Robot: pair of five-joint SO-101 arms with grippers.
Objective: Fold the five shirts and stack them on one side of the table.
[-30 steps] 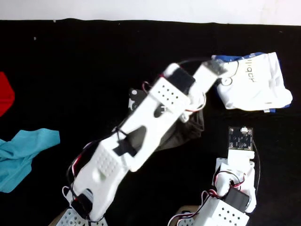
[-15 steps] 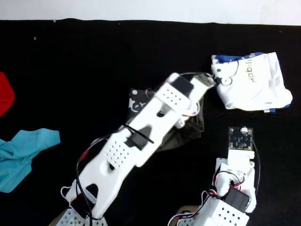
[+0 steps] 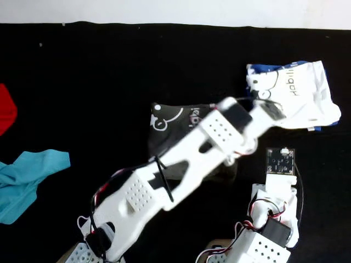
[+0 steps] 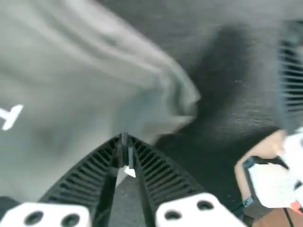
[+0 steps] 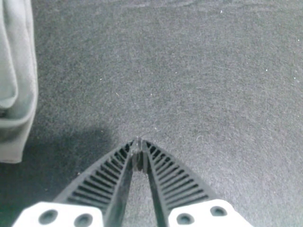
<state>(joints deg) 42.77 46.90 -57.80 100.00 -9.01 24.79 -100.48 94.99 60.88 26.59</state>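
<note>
A dark shirt [image 3: 174, 121] with white print lies mid-table, partly under my left arm. In the left wrist view it is a grey fold [image 4: 80, 85]. My left gripper [image 3: 271, 112] sits at the right edge of the dark shirt. Its fingers are shut, with the tips [image 4: 124, 142] against the grey fabric's edge; I cannot tell whether cloth is pinched. My right gripper [image 5: 138, 152] is shut and empty over bare black cloth, low at the right [image 3: 280, 160]. A teal shirt [image 3: 27, 175] and a red shirt [image 3: 5, 108] lie crumpled at the left edge.
The black table cover [image 3: 98, 71] is bare across the far side and left of centre. The dark shirt's edge [image 5: 16, 80] lies beside my right gripper. White parts of the right arm [image 4: 277, 177] are close to my left gripper.
My left arm has swung right and nearer, from over the dark shirt's right part to its right edge. That uncovered the printed part of the dark shirt. The right arm has not moved.
</note>
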